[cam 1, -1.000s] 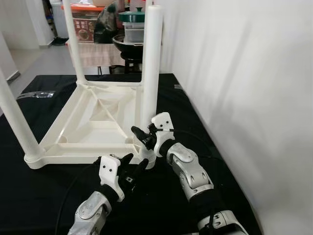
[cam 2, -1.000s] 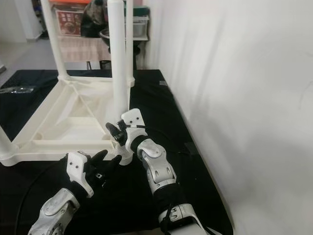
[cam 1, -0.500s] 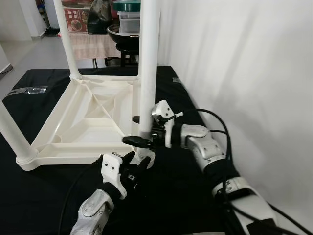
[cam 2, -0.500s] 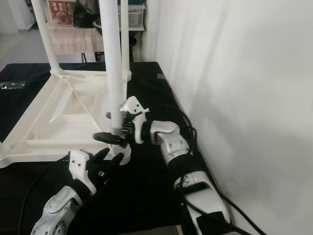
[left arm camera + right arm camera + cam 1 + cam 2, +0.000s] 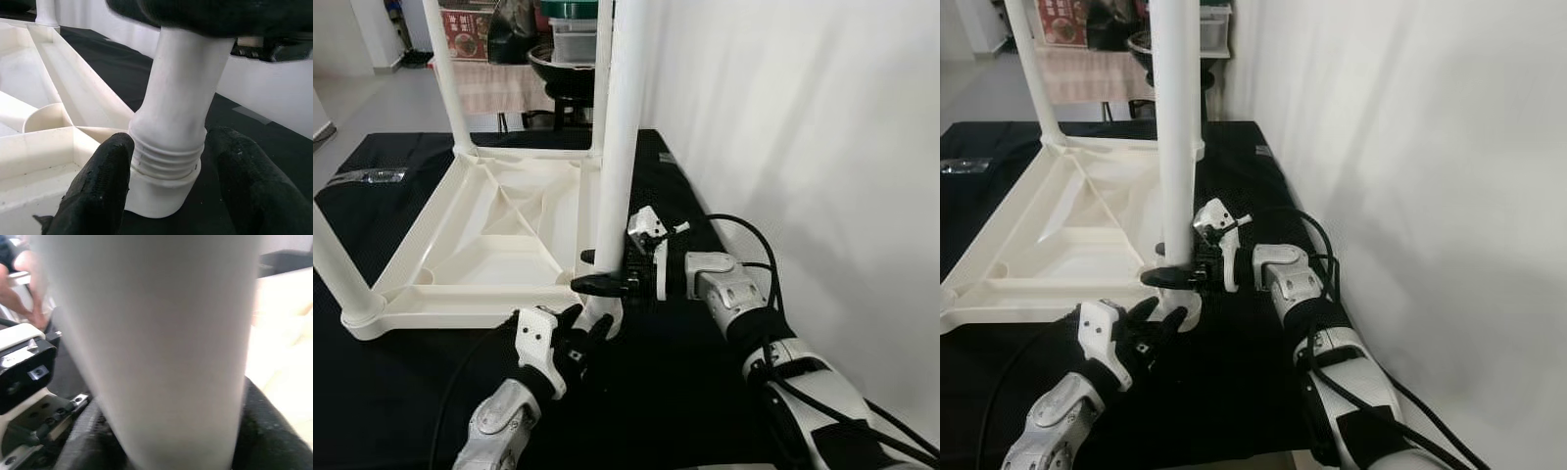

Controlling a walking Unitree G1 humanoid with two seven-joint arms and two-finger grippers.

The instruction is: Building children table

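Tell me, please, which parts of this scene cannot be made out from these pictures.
- Top of the near table leg: cut off by the upper edge in both eye views.
- How far the thread is screwed into the tabletop: hidden inside the socket in the left wrist view.
- Right claw: in the right wrist view the blurred leg covers its fingers.
- Items on the far table: small and half hidden by the legs.
- Left claw straddles the socket; contact unclear.

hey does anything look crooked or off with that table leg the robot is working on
Yes: the near leg is not fully seated. Thread rings show above the corner socket, and the leg leans slightly. The right gripper clamps it.
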